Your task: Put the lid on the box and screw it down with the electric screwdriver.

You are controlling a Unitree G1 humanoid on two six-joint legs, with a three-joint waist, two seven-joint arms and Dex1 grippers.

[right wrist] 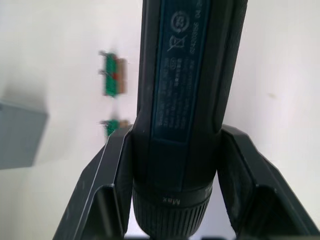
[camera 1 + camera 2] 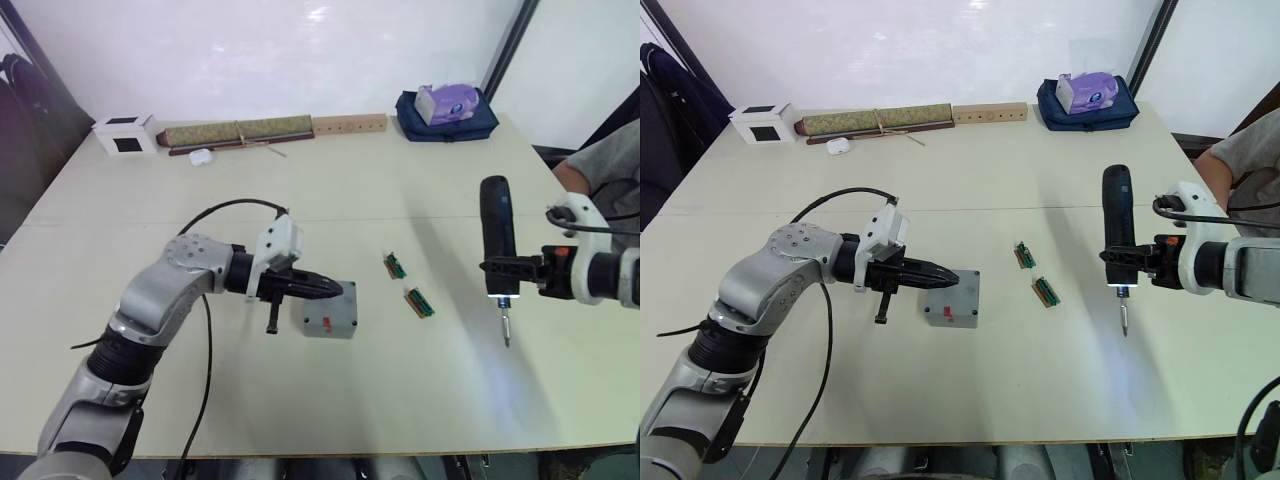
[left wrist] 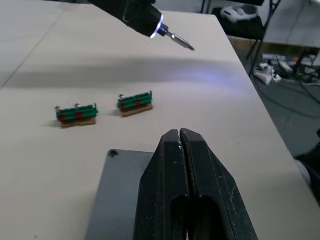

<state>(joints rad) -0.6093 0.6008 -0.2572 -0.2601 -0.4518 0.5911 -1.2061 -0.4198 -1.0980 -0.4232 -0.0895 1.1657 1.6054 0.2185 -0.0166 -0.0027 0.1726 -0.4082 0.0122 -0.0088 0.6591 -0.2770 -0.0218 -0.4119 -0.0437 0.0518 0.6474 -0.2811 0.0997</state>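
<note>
The box [image 2: 951, 297] sits on the surface [image 2: 970, 390] in front of the robot, its flat grey lid [image 3: 117, 192] resting on top and a red mark showing on its near side. The left hand [image 2: 945, 276] hovers over the box with its two black fingers [image 3: 200, 180] pressed together, clenched on nothing; their tips reach over the near part of the lid, and whether they touch it cannot be told.

The right hand [image 2: 500, 268] is well apart to the right, grasping the screwdriver [image 2: 497, 240] around its lower body, one finger on each side of the black barrel [image 1: 187, 85]. The tool stands nearly upright above the surface, bit down, with a white ring of light at its tip throwing a bluish glow below it.

Two small green strips [image 2: 1035, 273] lie on the surface between the box and the screwdriver, near each other but not touching.

At the far edge lie a white cube [image 2: 764, 123] with a black face, a long rolled mat [image 2: 875, 121], a wooden bar [image 2: 990, 112] and a dark blue bag [image 2: 1088, 105] with a purple packet on it. A person's arm [image 2: 1225, 160] shows at the right edge.
</note>
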